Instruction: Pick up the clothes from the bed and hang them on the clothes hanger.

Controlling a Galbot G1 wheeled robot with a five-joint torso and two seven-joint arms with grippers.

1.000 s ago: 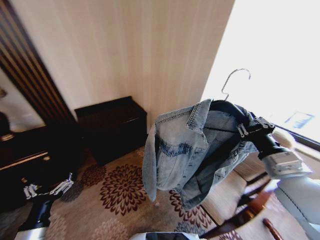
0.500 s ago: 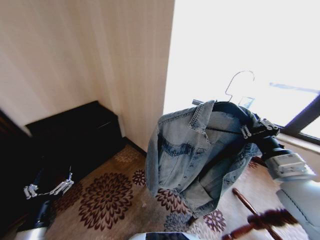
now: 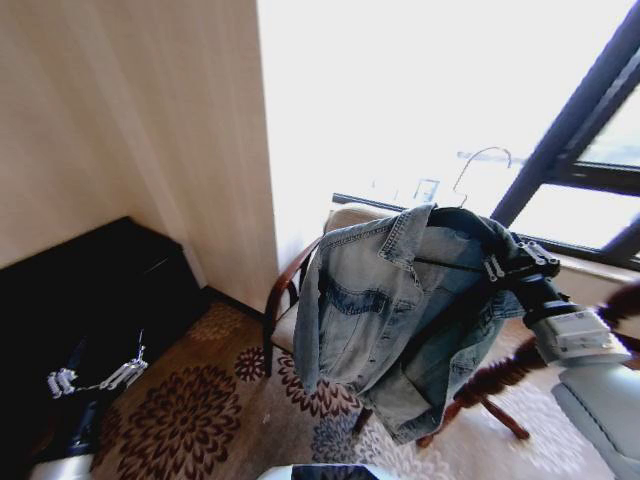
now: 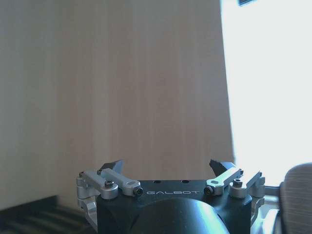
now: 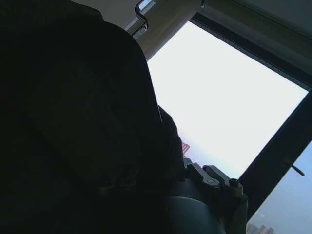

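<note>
In the head view, the right gripper (image 3: 512,264) is clamped on the clothes hanger (image 3: 468,215), carrying the denim jacket (image 3: 400,310) draped on it, in front of a wooden chair (image 3: 300,290). In the left wrist view, the left gripper (image 4: 165,176) hangs low with fingers apart, holding nothing. The right wrist view is dark with jacket fabric; the one-sided drape could slip off if swung.

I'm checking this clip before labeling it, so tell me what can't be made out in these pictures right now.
- Clothes hanger: in the head view only its hook and part of one arm show; the denim jacket covers the rest.
- Right gripper: its fingertips are buried in the jacket's shoulder.
- Right wrist view: the jacket is a dark mass, no detail readable.
- Window: glare washes out everything outside.
- Left gripper: low at the robot's left, open, holding nothing.
</note>
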